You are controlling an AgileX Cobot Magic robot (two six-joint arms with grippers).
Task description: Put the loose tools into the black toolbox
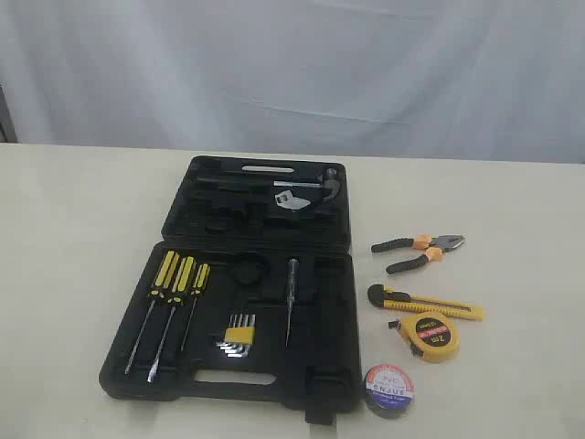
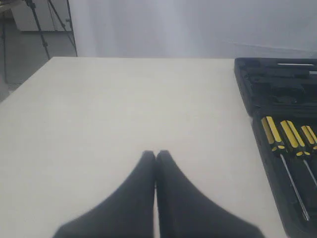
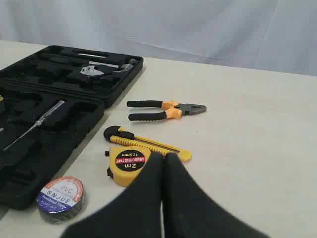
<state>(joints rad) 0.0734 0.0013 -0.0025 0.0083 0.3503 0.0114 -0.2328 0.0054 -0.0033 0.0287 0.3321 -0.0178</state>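
1. Got the left gripper (image 2: 155, 154) pressed fully together, fingertips meeting along one seam, pinching nothing; hangs over bare table (image 2: 124, 99), well apart from the black toolbox (image 2: 252, 84) edge where the screwdrivers (image 2: 275, 134) lie.
2. Same deal on the right gripper (image 3: 163, 156): clamped shut, nothing in it; sits just in front of the tape measure (image 3: 126, 166), overlapping its rim from that camera; can't tell whether it actually touches.
3. Looking from outside: toolbox lying open flat mid-table, both halves up; near half holding three screwdrivers on its left, the hex key set (image 1: 238, 334) in the middle; far half holding a hammer (image 1: 306, 187).
4. Lined up loose on the table right of the box, far to near: pliers (image 1: 435, 248) with handles toward the box, then utility knife (image 1: 425, 305), tape measure just beside the knife, then tape roll (image 1: 389, 388) lying flat, label up, just beside the box's near right corner.
5. Plenty of room otherwise; wide bare stretch left of the box, another right of the tools out to the table edge; far edge running along behind the box, white backdrop (image 1: 292, 73) past it; tape roll close to the near edge.
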